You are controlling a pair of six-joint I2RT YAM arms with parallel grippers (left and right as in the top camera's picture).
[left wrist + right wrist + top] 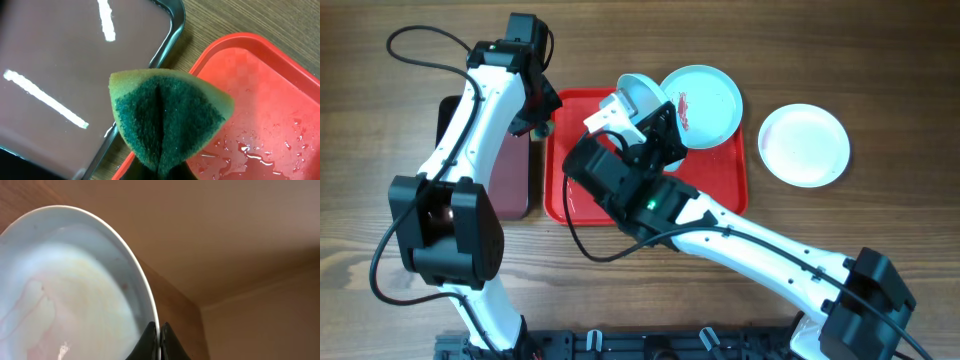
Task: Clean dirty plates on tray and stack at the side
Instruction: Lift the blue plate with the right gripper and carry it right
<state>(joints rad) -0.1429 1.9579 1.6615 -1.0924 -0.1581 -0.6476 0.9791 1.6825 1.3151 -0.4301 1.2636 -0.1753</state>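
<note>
Plate (75,295) in right claw (158,329)

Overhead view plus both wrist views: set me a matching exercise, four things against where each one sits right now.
Things:
1. sponge
2. white plate
3. smeared aqua plate
4. tilted aqua plate

Places:
A. resting on the red tray
B. pinched in the right tool
C. on the table, right of the tray
D. pinched in the left tool

Pairs: 1-D, 2-C, 3-A, 4-B
</note>
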